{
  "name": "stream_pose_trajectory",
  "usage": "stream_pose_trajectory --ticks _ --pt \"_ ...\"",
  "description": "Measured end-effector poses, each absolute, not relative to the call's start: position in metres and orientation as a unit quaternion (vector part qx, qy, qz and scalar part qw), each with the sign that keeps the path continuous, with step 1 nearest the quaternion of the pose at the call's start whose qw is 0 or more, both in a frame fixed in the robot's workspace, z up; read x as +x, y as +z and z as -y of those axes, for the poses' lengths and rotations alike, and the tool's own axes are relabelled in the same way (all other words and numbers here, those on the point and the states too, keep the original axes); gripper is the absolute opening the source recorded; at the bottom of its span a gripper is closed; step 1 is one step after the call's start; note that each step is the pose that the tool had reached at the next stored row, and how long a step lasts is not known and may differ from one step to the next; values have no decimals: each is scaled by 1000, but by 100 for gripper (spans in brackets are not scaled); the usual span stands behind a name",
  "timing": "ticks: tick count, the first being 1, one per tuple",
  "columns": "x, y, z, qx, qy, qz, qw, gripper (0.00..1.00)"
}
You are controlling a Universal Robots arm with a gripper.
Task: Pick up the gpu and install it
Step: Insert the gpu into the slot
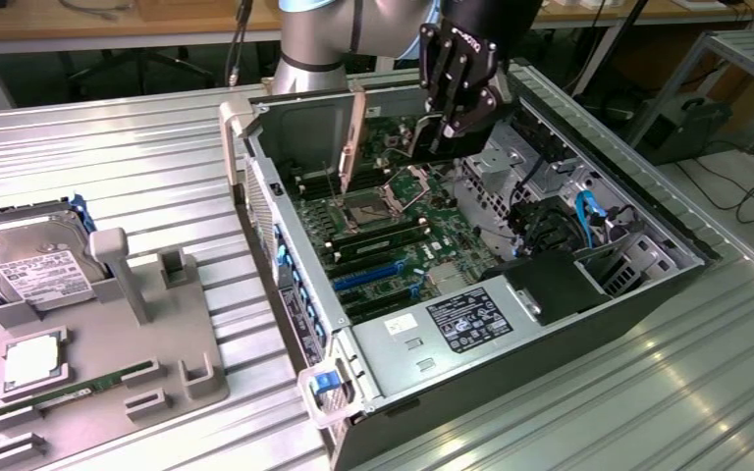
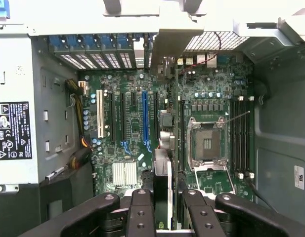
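- Hanging over the open computer case (image 1: 391, 392) in the upper middle of the exterior view, the gripper (image 1: 450, 128) has its fingers (image 2: 141, 217) clamped on the gpu (image 2: 162, 173).
- In the wrist view the gpu stands on edge (silver bracket (image 2: 169, 47) in the upper centre) above the motherboard (image 2: 127, 123), near the blue slot (image 2: 145, 116).
- At the exterior view's left, a hard drive (image 1: 30, 265) rests in the grey fixture (image 1: 102, 363).

Pincer (image 1: 446, 132) with gpu (image 1: 350, 137) above computer case (image 1: 639, 260)
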State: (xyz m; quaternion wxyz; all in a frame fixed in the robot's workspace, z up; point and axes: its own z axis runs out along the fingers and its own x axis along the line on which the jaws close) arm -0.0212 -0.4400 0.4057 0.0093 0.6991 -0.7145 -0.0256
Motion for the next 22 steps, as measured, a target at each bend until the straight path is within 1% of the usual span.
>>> stream_pose_trajectory --ticks 22 --pt "-21 393 440 699 -26 715 9 27"
